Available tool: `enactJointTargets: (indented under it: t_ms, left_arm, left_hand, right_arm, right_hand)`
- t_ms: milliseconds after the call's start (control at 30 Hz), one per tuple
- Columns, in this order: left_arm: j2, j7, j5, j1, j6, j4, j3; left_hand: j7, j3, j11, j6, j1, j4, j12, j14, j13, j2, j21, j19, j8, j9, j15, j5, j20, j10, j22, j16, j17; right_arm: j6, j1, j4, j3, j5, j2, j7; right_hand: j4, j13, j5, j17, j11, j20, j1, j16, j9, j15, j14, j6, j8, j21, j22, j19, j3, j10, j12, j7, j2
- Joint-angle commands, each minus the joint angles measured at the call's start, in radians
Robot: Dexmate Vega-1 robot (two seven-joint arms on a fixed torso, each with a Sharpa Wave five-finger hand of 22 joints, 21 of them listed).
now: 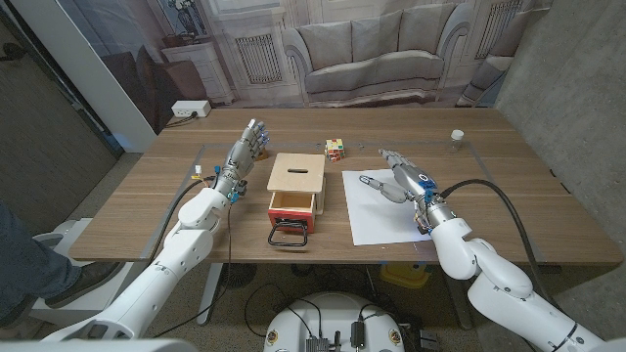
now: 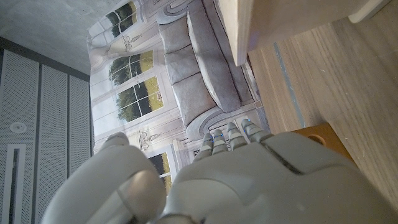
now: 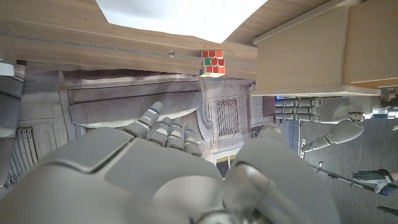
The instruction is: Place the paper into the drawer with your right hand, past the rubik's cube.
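A white sheet of paper (image 1: pixel 387 210) lies on the table to the right of a wooden box (image 1: pixel 296 174). The box's drawer (image 1: pixel 291 204) is pulled out toward me, with a black handle (image 1: pixel 289 236) at its front. A Rubik's cube (image 1: pixel 335 149) stands behind the box's far right corner. My right hand (image 1: pixel 395 178) is over the paper's far left part, fingers apart and holding nothing; it does not touch the sheet. The right wrist view has the paper (image 3: pixel 180 15), the cube (image 3: pixel 212 62) and the box (image 3: pixel 311 56). My left hand (image 1: pixel 248 143) is held level left of the box, fingers apart.
A small clear jar (image 1: pixel 457 136) stands at the table's far right. A clear mat edge (image 1: pixel 210 149) runs around the work area. Beyond the table hangs a backdrop printed with a sofa. A person's leg (image 1: pixel 29 264) is at the left edge.
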Motion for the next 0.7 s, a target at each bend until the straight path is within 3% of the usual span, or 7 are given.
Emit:
enactJointTargets:
  t_ms: [33,700]
  left_arm:
    - [0.003,0.012,0.003,0.013,0.003,-0.017,-0.007]
    - [0.013,0.024,-0.004,0.033,-0.008,-0.039,-0.007]
  left_hand:
    - [0.003,-0.005,-0.004,0.001,0.003,0.000,0.005,0.003,0.005,0.004,0.000,-0.009,0.006,0.005,0.003,0.001,-0.046,-0.002,0.004,0.002,0.003]
    - [0.003,-0.009,-0.001,0.002,0.005,0.000,0.004,0.003,0.005,0.007,0.000,-0.009,0.005,0.005,0.003,0.000,-0.045,-0.003,0.004,0.001,0.003]
  right_arm:
    - [-0.037,0.016,-0.004,-0.021,-0.031,-0.010,0.054]
    - [-0.099,0.021,-0.028,-0.042,-0.088,-0.022,0.134]
  right_hand:
    - [-0.008,0.003,0.005,0.006,-0.007,-0.063,0.005,0.000,0.003,-0.004,0.004,0.001,0.003,-0.001,0.002,0.007,0.003,0.000,0.002,-0.002,0.001]
    - [-0.010,0.003,0.009,0.006,-0.004,-0.060,0.006,0.001,0.004,-0.002,0.011,0.023,0.009,-0.010,0.003,0.014,0.000,0.005,0.004,0.000,0.003]
